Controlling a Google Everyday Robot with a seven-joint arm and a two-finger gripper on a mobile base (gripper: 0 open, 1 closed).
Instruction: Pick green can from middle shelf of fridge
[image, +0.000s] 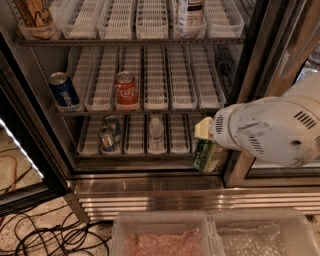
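The white arm's gripper (205, 131), jaws clamped on the tilted green metallic drink can (206, 156), holds it just outside the fridge's (150, 186) lower right corner, while the middle shelf's (181, 92) white slotted trays carry a blue can (64, 91) and a red cola can (126, 90)

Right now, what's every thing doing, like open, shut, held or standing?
fridge: door open.
claw: shut on the green can, low by the fridge's right side.
green can: held, tilted, off the middle shelf.
middle shelf: bears two cans.
blue can: standing on it, left.
red can: standing on it.
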